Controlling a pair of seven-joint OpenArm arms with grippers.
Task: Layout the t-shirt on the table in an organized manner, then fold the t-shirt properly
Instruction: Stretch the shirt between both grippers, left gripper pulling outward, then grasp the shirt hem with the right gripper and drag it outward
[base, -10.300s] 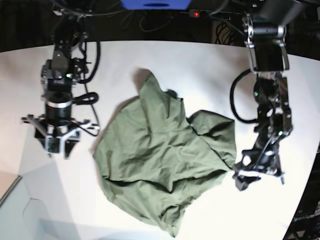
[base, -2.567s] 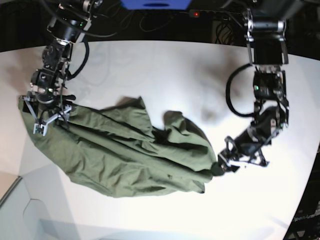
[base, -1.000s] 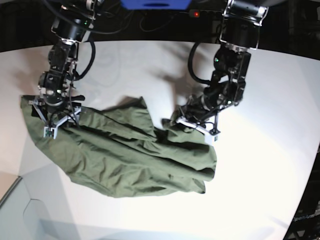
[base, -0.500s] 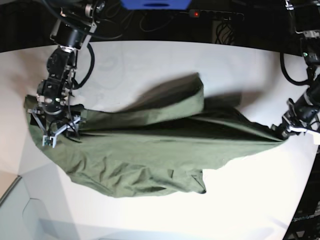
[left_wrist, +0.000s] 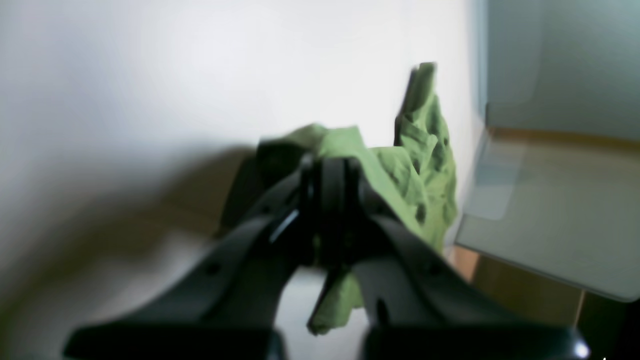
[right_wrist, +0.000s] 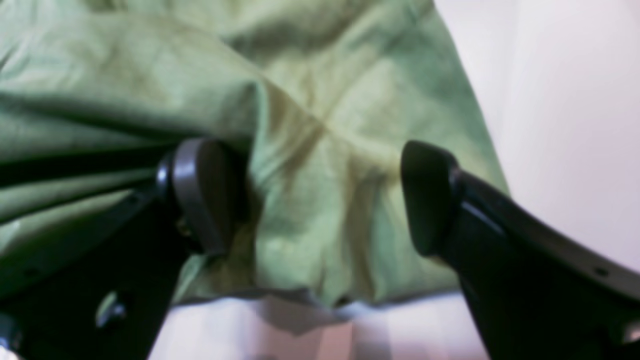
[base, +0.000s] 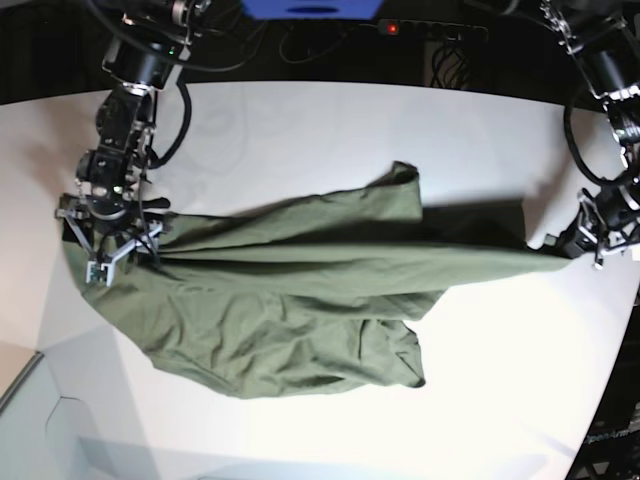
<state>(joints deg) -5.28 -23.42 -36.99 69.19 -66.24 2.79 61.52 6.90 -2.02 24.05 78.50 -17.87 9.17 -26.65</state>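
Base view shows me the t-shirt (base: 290, 300) stretched between both arms across the table (base: 300, 130): soft, light, crease-prone. My left gripper (base: 585, 235) is clamped on one corner; my right gripper (base: 110, 245) stands spread wide over cloth beneath it. I'd grab hems or shoulders. Nothing obstructs.

Left end effector (base: 578, 243) pulled t-shirt (base: 290, 290) taut, stretched wider.

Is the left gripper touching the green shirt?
Touching. The left wrist view shows the left gripper shut on a bunch of the shirt.
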